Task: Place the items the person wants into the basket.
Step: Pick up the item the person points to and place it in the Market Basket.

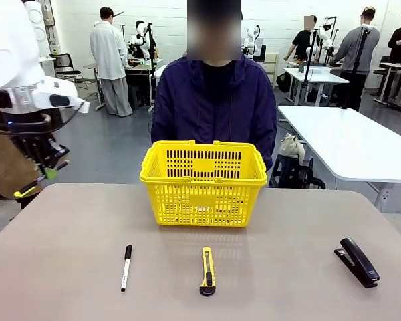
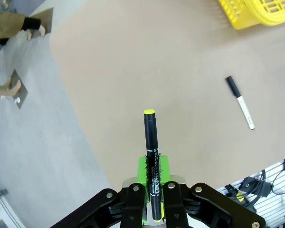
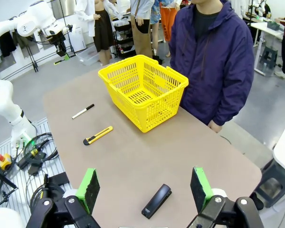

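My left gripper (image 1: 45, 164) hangs above the table's far left edge, shut on a slim black pen (image 1: 28, 190) whose yellow-green tip points down and left. In the left wrist view the pen (image 2: 151, 152) stands out between the shut fingers (image 2: 135, 202), high over the table edge. The yellow basket (image 1: 204, 175) stands at the far middle in front of the person (image 1: 214, 100). A black stapler (image 1: 357, 262) lies at the near right. My right gripper (image 3: 144, 183) is open, high up off the table's near right.
A white marker with a black cap (image 1: 125, 267) lies at the near left, and a yellow-and-black utility knife (image 1: 207, 271) at the near middle. The person's hand (image 3: 213, 126) hangs by the table's far edge. Cables and floor (image 3: 23, 152) lie beyond the left side.
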`<state>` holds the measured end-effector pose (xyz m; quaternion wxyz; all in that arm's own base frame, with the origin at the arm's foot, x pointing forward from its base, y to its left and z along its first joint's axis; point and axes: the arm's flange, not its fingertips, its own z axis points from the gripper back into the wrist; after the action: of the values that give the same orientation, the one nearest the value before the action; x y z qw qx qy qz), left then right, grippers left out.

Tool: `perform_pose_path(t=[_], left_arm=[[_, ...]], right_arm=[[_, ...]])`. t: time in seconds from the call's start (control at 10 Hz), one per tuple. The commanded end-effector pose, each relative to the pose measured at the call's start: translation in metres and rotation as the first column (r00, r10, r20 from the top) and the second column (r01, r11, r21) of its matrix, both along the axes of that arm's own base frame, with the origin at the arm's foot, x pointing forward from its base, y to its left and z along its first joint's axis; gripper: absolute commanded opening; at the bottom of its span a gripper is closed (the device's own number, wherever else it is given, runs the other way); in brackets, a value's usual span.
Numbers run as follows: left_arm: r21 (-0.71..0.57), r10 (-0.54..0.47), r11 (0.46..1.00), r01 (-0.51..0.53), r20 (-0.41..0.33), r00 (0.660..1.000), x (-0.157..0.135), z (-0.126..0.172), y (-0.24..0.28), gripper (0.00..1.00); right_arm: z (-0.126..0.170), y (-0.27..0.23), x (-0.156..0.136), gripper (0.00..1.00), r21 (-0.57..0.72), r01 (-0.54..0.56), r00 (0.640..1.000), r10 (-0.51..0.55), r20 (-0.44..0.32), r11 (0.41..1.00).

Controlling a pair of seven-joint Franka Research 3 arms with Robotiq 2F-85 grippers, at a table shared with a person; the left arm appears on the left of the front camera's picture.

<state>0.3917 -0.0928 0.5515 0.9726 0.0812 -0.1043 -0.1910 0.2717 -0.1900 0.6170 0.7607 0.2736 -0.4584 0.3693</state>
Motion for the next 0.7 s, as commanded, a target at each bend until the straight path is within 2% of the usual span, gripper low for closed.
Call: perform_pose_path(t=[0.0,0.1,0.3,0.6], left_arm=[[0.055,-0.234,0.971,0.233,0.008,0.972,0.038,0.025,-0.083,0.11],[0.098,-0.317,0.945,0.312,0.035,0.948,0.059,0.037,-0.122,0.11],[0.119,-0.401,0.912,0.392,0.063,0.914,0.109,0.050,-0.180,0.11],[0.065,-0.521,0.853,0.517,0.112,0.846,0.154,0.024,-0.242,0.11]], right_arm=[[0.002,-0.001,0.003,1.00,0.016,-0.009,1.000,0.008,0.022,1.000],[0.002,-0.001,0.003,1.00,0.016,-0.009,1.000,0.008,0.022,1.000],[0.002,-0.001,0.003,1.00,0.016,-0.009,1.000,0.008,0.022,1.000],[0.002,-0.001,0.003,1.00,0.016,-0.009,1.000,0.008,0.022,1.000]])
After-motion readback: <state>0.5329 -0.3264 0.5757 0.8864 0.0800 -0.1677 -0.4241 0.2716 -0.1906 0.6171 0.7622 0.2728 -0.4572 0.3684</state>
